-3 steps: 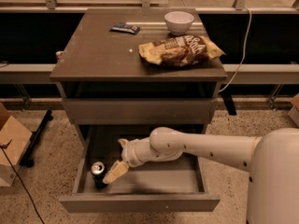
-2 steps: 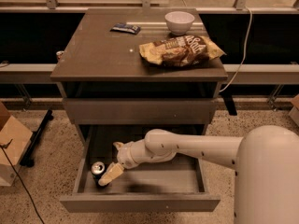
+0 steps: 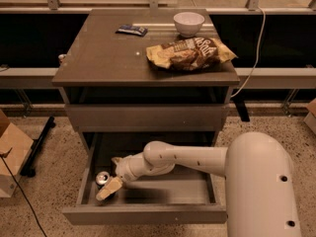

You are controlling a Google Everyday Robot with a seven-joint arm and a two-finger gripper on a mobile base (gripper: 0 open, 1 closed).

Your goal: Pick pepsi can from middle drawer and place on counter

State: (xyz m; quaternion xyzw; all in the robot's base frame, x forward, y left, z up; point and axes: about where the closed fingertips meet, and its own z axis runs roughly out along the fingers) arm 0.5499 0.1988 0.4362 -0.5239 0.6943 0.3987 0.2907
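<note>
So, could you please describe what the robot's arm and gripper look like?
The arm is smooth, glossy white, with rounded tubular links and small dark screw holes. The gripper, inside the open grey-brown drawer, has pale tan fingers. No cables show on it.

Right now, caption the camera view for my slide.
White robot arm with gripper at small dark navy can in open grey-brown drawer.

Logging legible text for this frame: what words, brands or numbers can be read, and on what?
The chip bag: large pale lettering, too blurred to read.
The pepsi can: only its silver top shows, no text.
The wrapped bar: unreadable.
The gripper, in the middle drawer at the can: no markings.
</note>
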